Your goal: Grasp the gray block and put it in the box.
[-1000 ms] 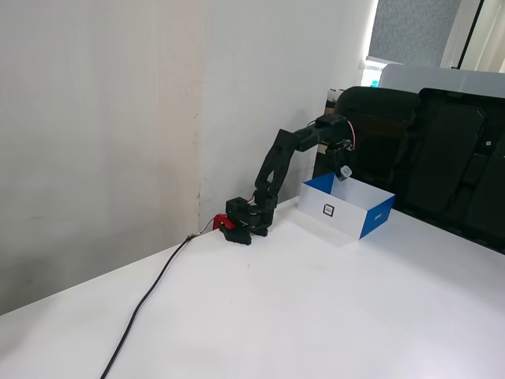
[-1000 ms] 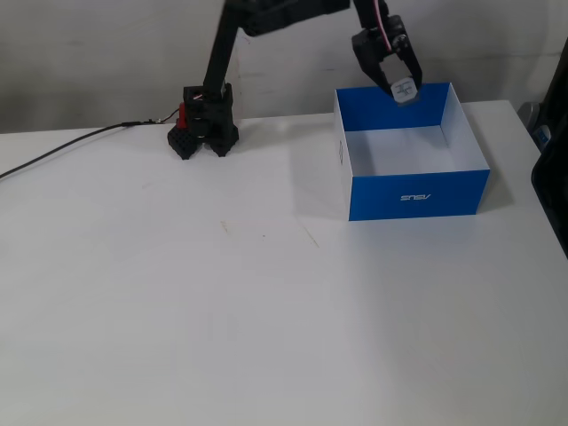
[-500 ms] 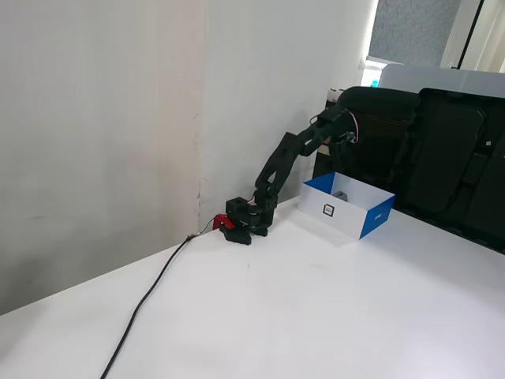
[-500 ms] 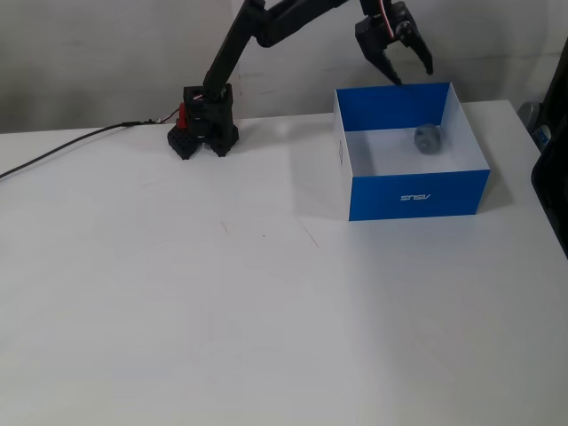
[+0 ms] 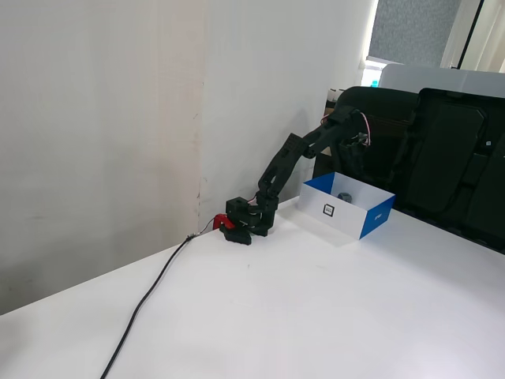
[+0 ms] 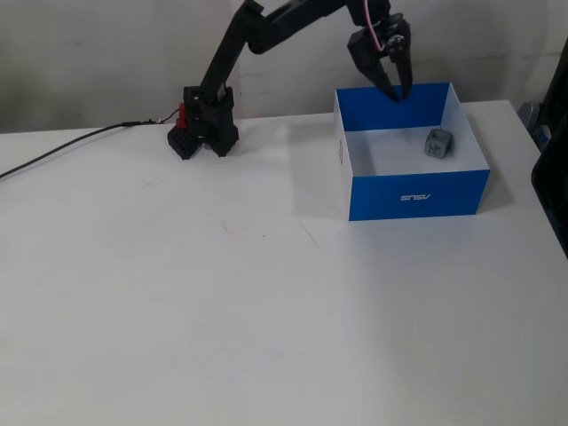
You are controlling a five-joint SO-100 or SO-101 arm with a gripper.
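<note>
The black gripper (image 6: 397, 89) hangs over the back of the box (image 6: 417, 196), its two fingers angled down to tips that nearly meet at the top edge of the blue rear wall; the jaws are narrow, with only a sliver of gap, and nothing sits between them. The gray block (image 6: 438, 143) lies apart from the tips, on the white floor of the box toward its right rear corner in this fixed view, tilted slightly, a dark mark on its near face. In the other fixed view the block (image 5: 346, 197) shows only as a small gray shape just above the white side panel of the box (image 5: 329, 212), which bears a square black logo, while the gripper (image 5: 352, 155) is hard to make out against dark chairs (image 5: 442, 150) behind. Pink wires loop at the wrist. The arm (image 6: 266, 35) stretches back in a long arc to its black base (image 6: 202, 133), which carries a red part and stands near the wall at the rear of the white table (image 6: 222, 311). A black cable (image 5: 146, 304) trails from the base across the tabletop
</note>
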